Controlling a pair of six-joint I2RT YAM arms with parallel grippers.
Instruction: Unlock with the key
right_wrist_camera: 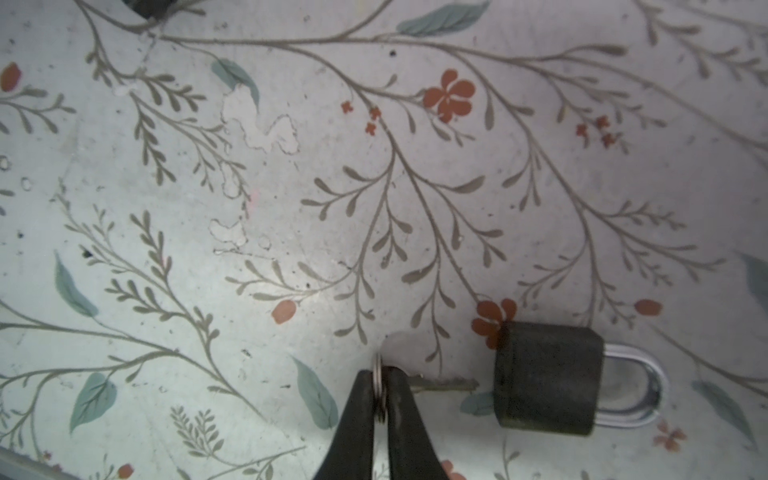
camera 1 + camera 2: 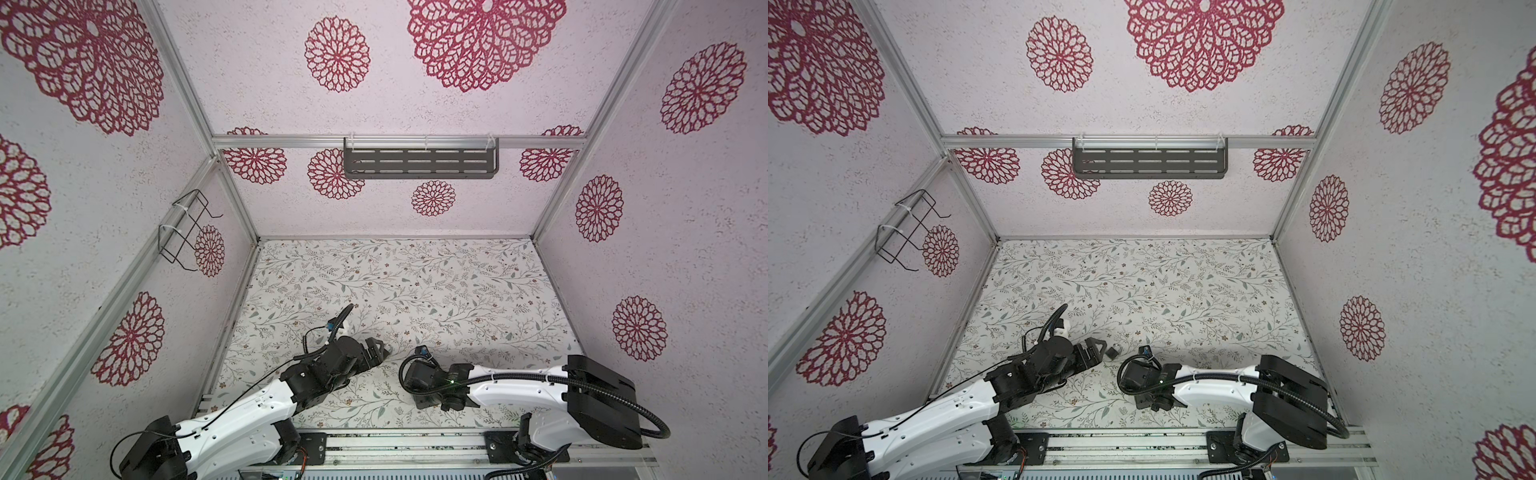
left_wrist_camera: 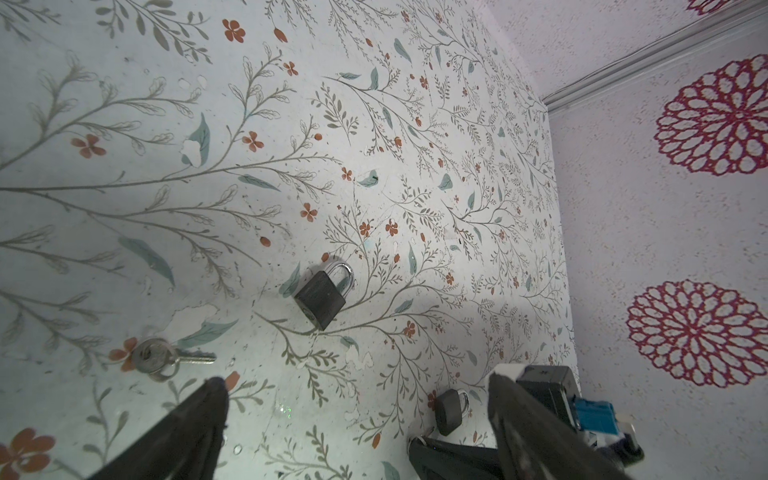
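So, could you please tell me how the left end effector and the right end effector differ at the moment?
The left end effector is wide open and holds nothing; the right end effector is shut on a key ring. The left one has a loose key and a padlock lying ahead of it, untouched; the right one's gripped key points at a second padlock. Both have dark fingers and face the floral table.

the padlock (image 1: 548, 376) is dark grey, the table (image 1: 291, 232) pale with green sprigs and orange flowers.

Dark padlock (image 1: 548, 378) flat beside key (image 1: 444, 384)
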